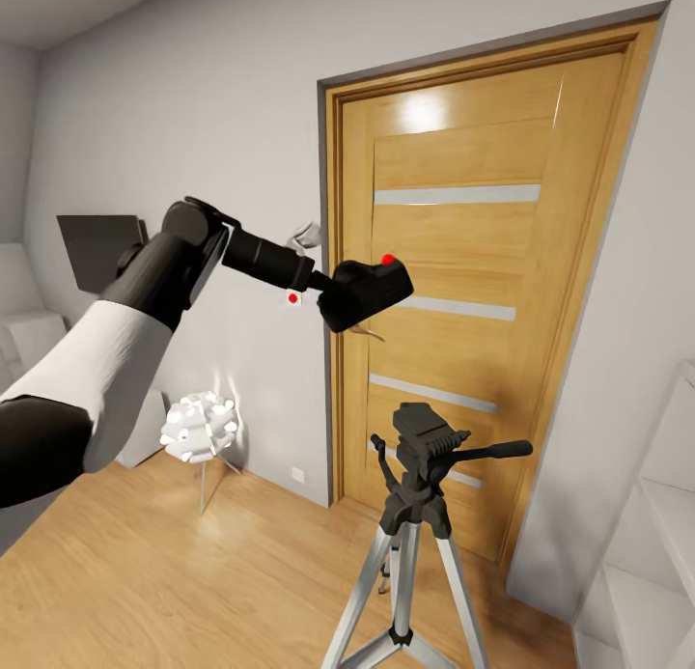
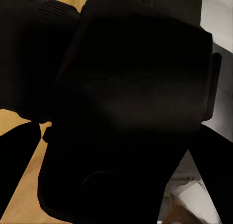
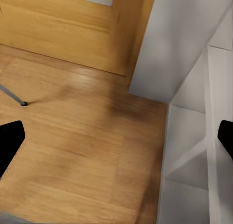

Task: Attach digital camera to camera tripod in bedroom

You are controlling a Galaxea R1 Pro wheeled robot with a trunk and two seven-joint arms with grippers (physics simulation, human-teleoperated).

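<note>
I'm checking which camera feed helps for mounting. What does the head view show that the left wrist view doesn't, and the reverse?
Head view alone: the left arm holds the camera raised in front of the door, above and left of the tripod head; a white lamp stands by the wall. Left wrist view alone: the camera's dark body close up, between the left tool fingers. Both share the camera and wood floor.

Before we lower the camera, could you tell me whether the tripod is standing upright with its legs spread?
Upright and spread: the camera tripod stands before the door, silver legs splayed outward, its head level and bare.
</note>
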